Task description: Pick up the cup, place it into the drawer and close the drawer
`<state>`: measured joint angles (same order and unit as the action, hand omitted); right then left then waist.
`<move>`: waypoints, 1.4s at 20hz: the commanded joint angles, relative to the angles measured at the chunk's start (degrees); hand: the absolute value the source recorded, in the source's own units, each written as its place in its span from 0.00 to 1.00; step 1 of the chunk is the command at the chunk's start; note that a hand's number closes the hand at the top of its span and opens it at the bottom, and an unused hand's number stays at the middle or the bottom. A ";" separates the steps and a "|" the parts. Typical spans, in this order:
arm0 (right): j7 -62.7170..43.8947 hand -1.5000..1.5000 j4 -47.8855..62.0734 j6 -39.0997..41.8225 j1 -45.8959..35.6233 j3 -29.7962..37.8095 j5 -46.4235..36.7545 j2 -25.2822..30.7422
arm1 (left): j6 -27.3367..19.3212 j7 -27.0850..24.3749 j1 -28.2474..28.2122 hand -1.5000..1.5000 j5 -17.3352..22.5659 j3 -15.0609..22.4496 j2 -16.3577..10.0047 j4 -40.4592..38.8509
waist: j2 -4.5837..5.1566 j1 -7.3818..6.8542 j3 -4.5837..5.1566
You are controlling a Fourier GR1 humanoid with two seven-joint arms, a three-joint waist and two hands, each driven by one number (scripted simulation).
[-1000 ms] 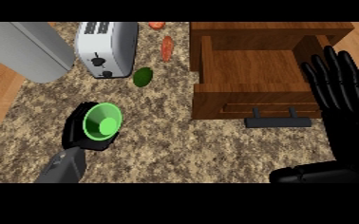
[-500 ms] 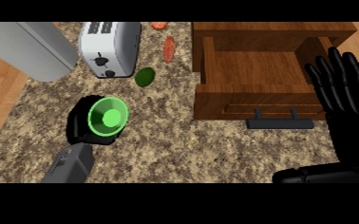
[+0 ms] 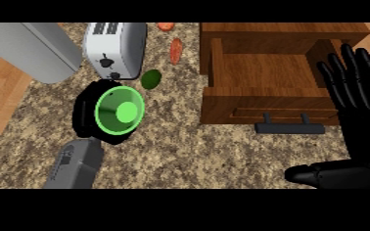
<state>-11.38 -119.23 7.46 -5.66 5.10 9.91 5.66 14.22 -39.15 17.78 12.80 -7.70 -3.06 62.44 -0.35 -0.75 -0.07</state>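
Note:
A green cup point(image 3: 120, 111) is held in my left hand point(image 3: 88, 108), whose black fingers curl round its rim and sides; the cup's mouth faces up toward the view. It hangs over the granite counter, left of the open wooden drawer point(image 3: 269, 74). The drawer's inside is bare wood, and its black handle point(image 3: 289, 127) sticks out from the front panel. My right hand point(image 3: 350, 85) stands open with fingers straight up at the drawer's right side.
A silver toaster point(image 3: 114, 47) stands behind the cup, with a dark green avocado-like fruit point(image 3: 151, 79) beside it. Two orange vegetables point(image 3: 175, 51) lie further back. A grey appliance point(image 3: 36, 50) fills the back left corner.
My left hand has carried the cup up and slightly right, nearer the toaster and avocado. The right hand has barely shifted.

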 commanded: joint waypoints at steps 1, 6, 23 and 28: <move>-0.31 0.00 -2.33 -0.88 1.73 -2.12 -1.81 -1.27 | -4.02 10.50 1.61 1.00 2.09 1.99 2.42 10.58 | 0.11 0.54 0.04; 3.72 0.00 -1.18 1.17 4.32 -2.27 -1.61 -1.55 | -10.66 20.70 5.13 1.00 4.05 4.59 2.99 20.19 | 0.18 0.75 0.03; 1.10 0.00 -1.66 1.39 2.23 -0.05 0.69 -0.05 | -26.09 30.27 29.55 1.00 -1.83 10.50 3.05 9.91 | 0.36 1.32 0.06; -0.28 0.00 0.03 1.85 0.35 2.61 2.40 1.91 | -30.09 31.45 39.10 1.00 -0.88 12.07 3.05 0.02 | 0.49 1.89 0.04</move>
<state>-11.14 -119.25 8.62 -5.76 6.39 11.06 6.65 -13.35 -9.45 49.49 11.85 4.09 -0.04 68.73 0.07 0.75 -0.01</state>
